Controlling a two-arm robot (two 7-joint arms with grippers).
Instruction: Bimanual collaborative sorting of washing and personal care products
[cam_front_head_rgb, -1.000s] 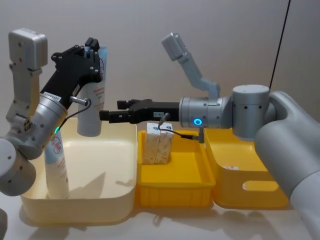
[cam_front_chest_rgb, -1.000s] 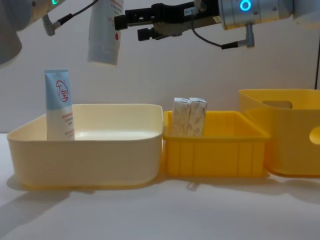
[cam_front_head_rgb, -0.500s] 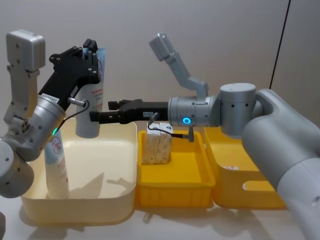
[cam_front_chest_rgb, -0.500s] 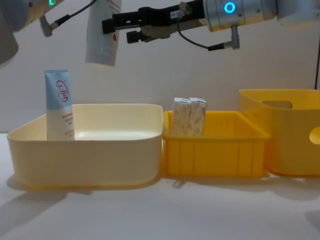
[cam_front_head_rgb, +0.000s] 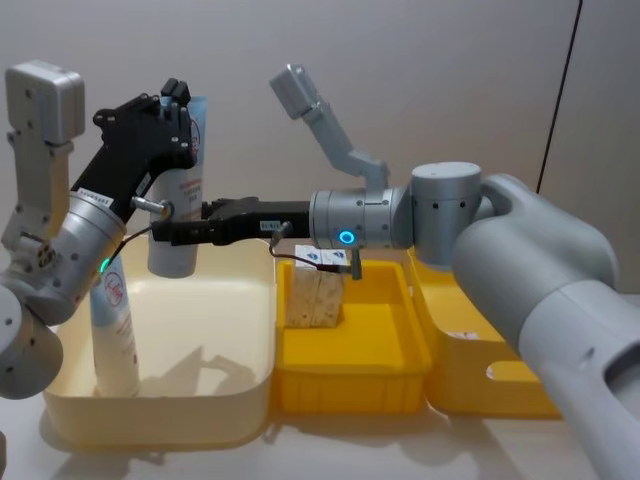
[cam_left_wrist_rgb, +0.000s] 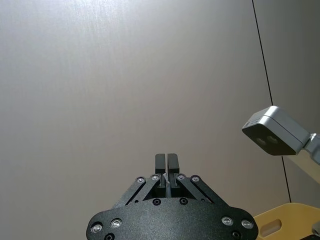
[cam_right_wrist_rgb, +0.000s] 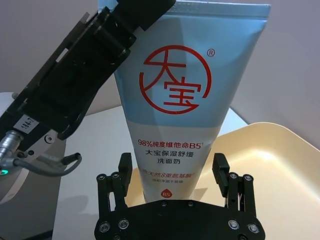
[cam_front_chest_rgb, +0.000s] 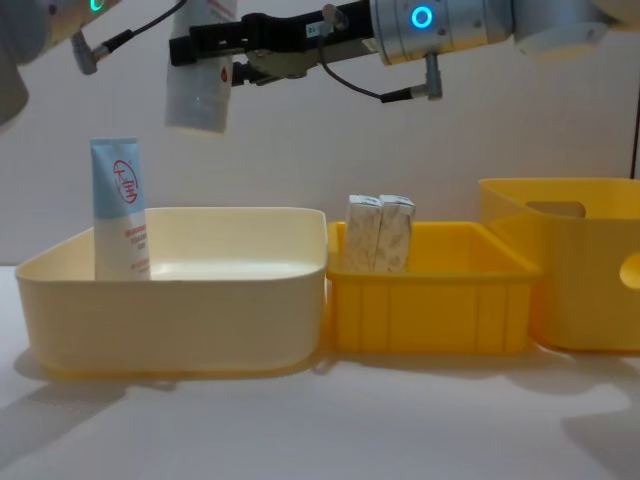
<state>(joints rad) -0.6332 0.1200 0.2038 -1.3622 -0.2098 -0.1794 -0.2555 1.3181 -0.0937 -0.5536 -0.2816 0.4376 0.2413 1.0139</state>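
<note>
The left gripper (cam_front_head_rgb: 181, 104) is up high over the cream bin (cam_front_chest_rgb: 180, 320), its fingers (cam_left_wrist_rgb: 166, 162) pinched almost together on the flat crimped end of a tube (cam_right_wrist_rgb: 177, 100), which hangs cap-down, nearly upright, well above the bin's floor. The right gripper (cam_right_wrist_rgb: 172, 167) reaches in level from the right, across the small yellow bin (cam_front_chest_rgb: 430, 315), and is spread wide around the tube's lower white part; its 2 fingers (cam_right_wrist_rgb: 125, 167) stand 1 on each side, and the right wrist view shows a gap between each finger and the tube. The tube's red round logo and red print face that wrist camera. The other tube (cam_front_chest_rgb: 120, 210) stands upright in the cream bin, against its left wall. 2 cartons (cam_front_chest_rgb: 379, 233) stand side by side, touching, at the back left of the small yellow bin. A bigger yellow bin (cam_front_chest_rgb: 590, 290) sits just beside that one on the right.
</note>
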